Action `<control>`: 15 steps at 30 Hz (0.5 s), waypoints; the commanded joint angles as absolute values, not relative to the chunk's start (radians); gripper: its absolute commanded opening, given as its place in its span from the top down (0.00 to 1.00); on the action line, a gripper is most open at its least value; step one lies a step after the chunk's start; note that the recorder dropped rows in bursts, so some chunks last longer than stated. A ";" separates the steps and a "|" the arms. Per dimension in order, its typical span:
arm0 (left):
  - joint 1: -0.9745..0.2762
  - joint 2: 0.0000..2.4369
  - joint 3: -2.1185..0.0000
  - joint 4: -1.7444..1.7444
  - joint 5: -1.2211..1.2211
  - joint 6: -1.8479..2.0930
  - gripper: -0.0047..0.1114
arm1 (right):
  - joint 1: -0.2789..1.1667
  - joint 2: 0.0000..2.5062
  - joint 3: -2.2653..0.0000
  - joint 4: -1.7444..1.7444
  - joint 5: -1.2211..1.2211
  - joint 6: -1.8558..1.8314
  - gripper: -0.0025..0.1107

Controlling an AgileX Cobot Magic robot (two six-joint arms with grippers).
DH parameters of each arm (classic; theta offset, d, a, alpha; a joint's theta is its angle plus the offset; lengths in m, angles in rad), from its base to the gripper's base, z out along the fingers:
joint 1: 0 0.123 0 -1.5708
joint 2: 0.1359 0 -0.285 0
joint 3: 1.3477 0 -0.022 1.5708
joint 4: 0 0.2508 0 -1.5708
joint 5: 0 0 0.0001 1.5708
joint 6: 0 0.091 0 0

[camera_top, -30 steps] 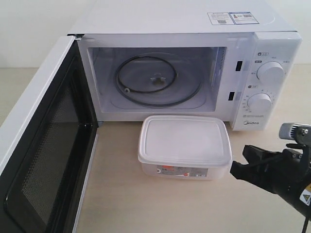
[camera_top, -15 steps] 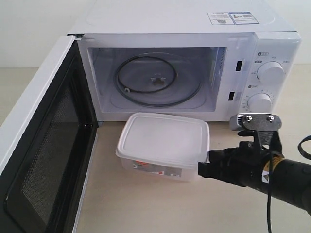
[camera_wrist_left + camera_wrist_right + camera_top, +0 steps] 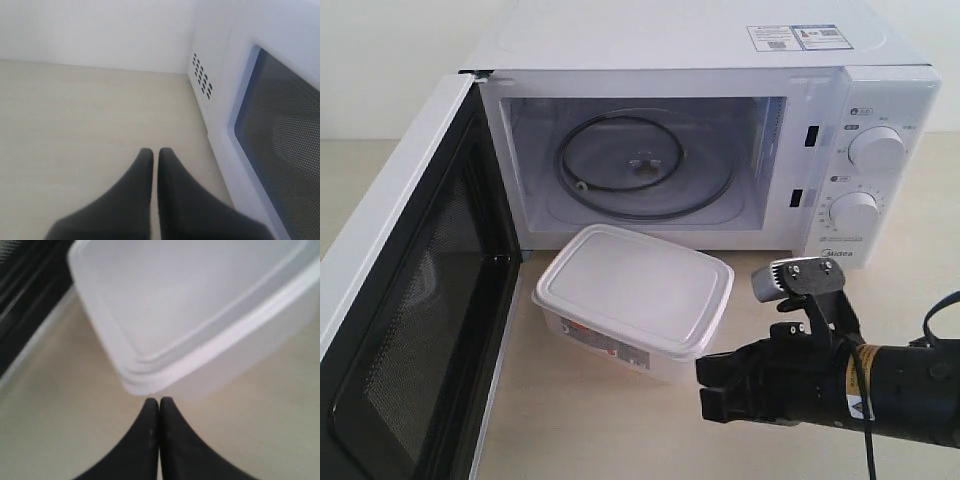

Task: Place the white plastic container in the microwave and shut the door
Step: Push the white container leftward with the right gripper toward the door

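— Right gripper (image 3: 705, 390) has its fingers pressed together and holds nothing. The tips sit right at the near right corner of the white plastic container (image 3: 635, 290), and I can't tell if they touch it or stop just beside it

— And where is the box?

— On the table (image 3: 570, 430), just in front of the microwave (image 3: 660, 35) and outside the cavity. The lid is on. It lies skewed, with one corner pointing left toward the open door (image 3: 410, 280)

— What could go wrong from here?

— As I judge it, closed fingers nudging one corner would turn the box and not carry it. It could spin more and slide left against the door's lower edge, where it would block the door from swinging shut. The cavity floor also sits higher than the table, behind a front sill, so a push along the table would likely jam the box there, short of the glass turntable (image 3: 645, 165). It needs a lift, so the fingers must open first

— How are the arms posed?

— The right arm lies low and almost level over the table, reaching from the near right toward the left, with its camera perched on top. The left gripper (image 3: 152, 152) is out of the exterior view. Its wrist view shows it empty with only a thin slit between the fingers, above the table on the outer side of the door, near the mesh window
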State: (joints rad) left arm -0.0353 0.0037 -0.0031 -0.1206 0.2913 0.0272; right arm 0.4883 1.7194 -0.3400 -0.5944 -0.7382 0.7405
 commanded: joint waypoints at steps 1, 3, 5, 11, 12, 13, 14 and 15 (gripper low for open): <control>-0.032 0.000 0.000 -0.115 0.294 0.018 0.92 | 0.489 1.715 -0.341 -0.402 -0.648 0.529 0.98; -0.032 0.000 0.000 -0.115 0.294 0.018 0.92 | 0.489 1.715 -0.341 -0.342 -0.697 0.468 0.98; -0.032 0.000 0.000 -0.115 0.294 0.018 0.92 | 0.489 1.715 -0.341 -0.287 -0.766 0.443 0.98; -0.032 0.000 0.000 -0.115 0.294 0.018 0.92 | 0.469 1.723 -0.399 -0.059 -0.749 0.292 0.98; -0.032 0.000 0.000 -0.115 0.294 0.018 0.92 | 0.455 1.722 -0.413 -0.079 -0.750 0.292 0.98; -0.032 0.000 0.000 -0.115 0.294 0.018 0.92 | 0.440 1.722 -0.429 -0.105 -0.750 0.298 0.98; -0.032 0.000 0.000 -0.115 0.294 0.018 0.92 | 0.420 1.722 -0.449 -0.146 -0.739 0.315 0.98; -0.032 0.000 0.000 -0.115 0.294 0.018 0.92 | 0.400 1.722 -0.468 -0.180 -0.720 0.335 0.98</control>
